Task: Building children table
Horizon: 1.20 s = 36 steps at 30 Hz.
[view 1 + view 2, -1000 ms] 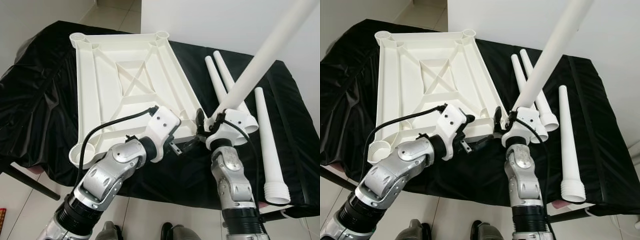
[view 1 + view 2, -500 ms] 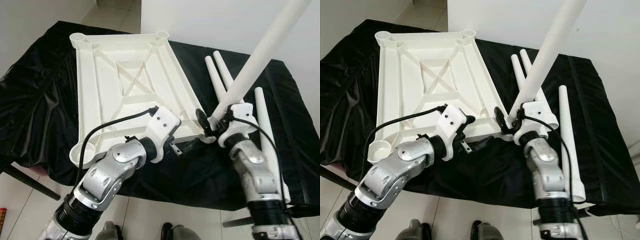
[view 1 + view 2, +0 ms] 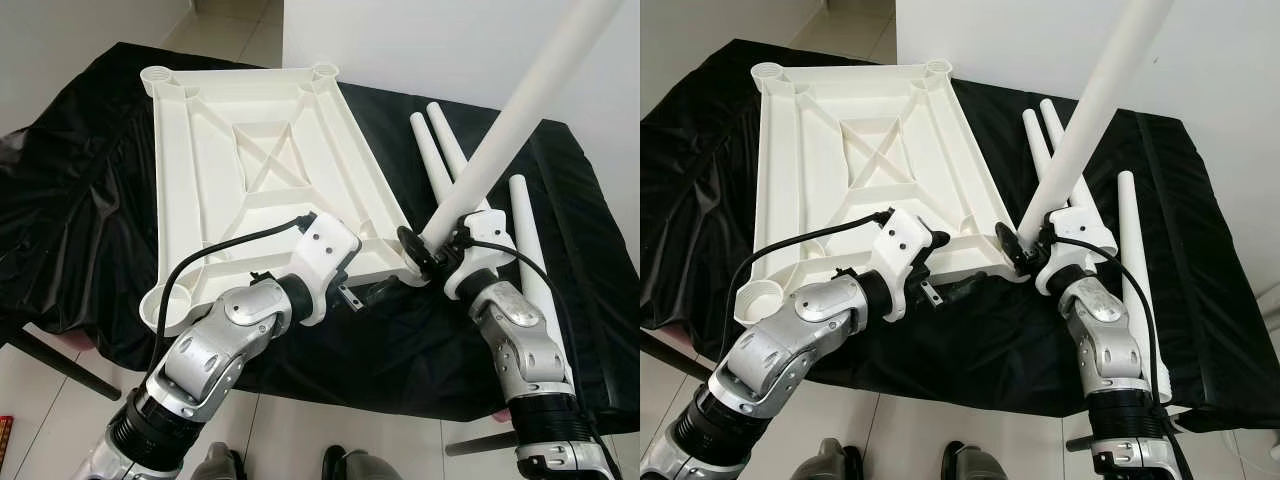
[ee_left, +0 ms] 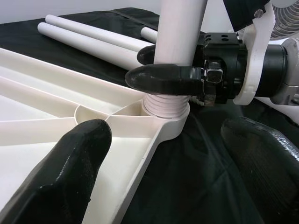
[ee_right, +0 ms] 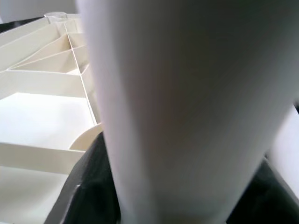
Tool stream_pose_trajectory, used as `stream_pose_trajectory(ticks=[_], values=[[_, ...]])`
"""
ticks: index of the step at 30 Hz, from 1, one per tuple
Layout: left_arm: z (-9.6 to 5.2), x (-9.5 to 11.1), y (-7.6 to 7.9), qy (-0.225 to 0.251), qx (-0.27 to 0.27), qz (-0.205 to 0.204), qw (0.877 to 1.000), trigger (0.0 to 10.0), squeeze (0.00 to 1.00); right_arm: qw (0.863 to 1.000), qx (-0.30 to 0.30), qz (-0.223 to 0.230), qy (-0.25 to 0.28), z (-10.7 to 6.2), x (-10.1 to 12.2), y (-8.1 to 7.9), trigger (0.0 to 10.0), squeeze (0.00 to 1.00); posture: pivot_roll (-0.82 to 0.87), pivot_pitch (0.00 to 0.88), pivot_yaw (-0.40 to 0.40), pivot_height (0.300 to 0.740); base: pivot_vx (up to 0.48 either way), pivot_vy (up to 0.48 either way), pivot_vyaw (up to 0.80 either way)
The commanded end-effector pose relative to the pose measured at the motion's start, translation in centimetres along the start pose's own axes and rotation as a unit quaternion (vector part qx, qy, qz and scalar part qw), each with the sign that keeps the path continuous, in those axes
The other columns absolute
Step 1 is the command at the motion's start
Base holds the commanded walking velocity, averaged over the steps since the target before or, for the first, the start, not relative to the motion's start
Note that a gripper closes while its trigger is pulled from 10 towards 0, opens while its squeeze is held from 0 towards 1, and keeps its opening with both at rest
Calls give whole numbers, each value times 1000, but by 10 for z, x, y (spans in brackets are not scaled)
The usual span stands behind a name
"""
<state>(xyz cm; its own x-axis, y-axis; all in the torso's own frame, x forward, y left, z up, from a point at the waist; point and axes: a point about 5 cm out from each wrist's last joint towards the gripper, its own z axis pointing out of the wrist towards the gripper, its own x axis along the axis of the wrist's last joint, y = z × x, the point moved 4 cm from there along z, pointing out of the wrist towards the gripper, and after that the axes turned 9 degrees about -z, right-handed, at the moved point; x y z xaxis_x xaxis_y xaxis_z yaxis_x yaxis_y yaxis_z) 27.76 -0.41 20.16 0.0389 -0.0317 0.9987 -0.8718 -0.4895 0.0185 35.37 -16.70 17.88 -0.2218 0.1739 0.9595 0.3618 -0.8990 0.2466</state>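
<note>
Left wrist view shows the right end effector [image 4: 163, 67] clamped around the base of a white table leg [image 3: 520, 115], whose threaded end sits in the near corner socket [image 4: 166, 114] of the upturned tabletop [image 3: 255, 165] on the black-draped counter [image 3: 80, 210]. The left end effector [image 3: 352, 296] hovers with fingers spread just beside that corner. Three spare legs [image 3: 440, 160] lie near the tabletop's right edge. The leg looks like hollow plastic: light, stiff, smooth and likely slippery, so gripping low near the threads probably gives the best turning control.

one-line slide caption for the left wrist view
Right gripper seats a white leg into the tabletop's corner socket.
</note>
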Motion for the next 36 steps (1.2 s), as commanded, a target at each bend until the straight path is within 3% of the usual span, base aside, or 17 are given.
stream_pose_trajectory(ticks=[1, 4, 5, 6, 12, 21, 23, 28, 36], values=[[0, -2, 11, -9, -39, 0, 999, 10000, 0, 1000, 8, 1, -13, -3, -8, 0, 0, 0, 55, 135, -62, 740, 0, 0, 0], [0, -2, 11, -9, -39, 0, 999, 10000, 0, 1000, 9, 2, -12, -3, -8, 1, 0, 0, 52, 131, -62, 740, 0, 0, 0], [0, -2, 11, -9, -40, 1, 999, 10000, 0, 1000, 10, 2, -12, -4, -8, 1, 1686, 0, 52, 131, -62, 740, 0, 0, 0], [1, -2, 11, -9, -41, 2, 999, 10000, 0, 1000, 6, 1, -15, -4, -9, 1, 10000, 0, 49, 126, -64, 740, 0, 0, 0], [2, -2, 12, -7, -43, 1, 999, 10000, 0, 1000, -18, 6, -17, -5, -9, -1, 10000, 0, 47, 123, -66, 740, 0, 0, 0], [2, -3, 15, -8, -47, -1, 999, 10000, 0, 987, -147, 29, -49, -6, -14, 7, 10000, 0, 46, 119, -72, 740, 0, 0, 0], [2, -3, 15, -8, -47, -1, 999, 10000, 0, 987, -147, 29, -49, -6, -14, 7, 10000, 0, 46, 119, -72, 740, 0, 0, 0], [3, -5, 17, -8, -50, -2, 999, 10000, 0, 967, -244, 42, -63, -11, -14, -1, 10000, 0, 48, 105, -80, 740, 0, 0, 0], [3, -6, 18, -10, -54, 0, 998, 10000, 0, 950, -301, 57, -63, -15, -10, -19, 10000, 0, 51, 89, -81, 740, 0, 0, 0]])
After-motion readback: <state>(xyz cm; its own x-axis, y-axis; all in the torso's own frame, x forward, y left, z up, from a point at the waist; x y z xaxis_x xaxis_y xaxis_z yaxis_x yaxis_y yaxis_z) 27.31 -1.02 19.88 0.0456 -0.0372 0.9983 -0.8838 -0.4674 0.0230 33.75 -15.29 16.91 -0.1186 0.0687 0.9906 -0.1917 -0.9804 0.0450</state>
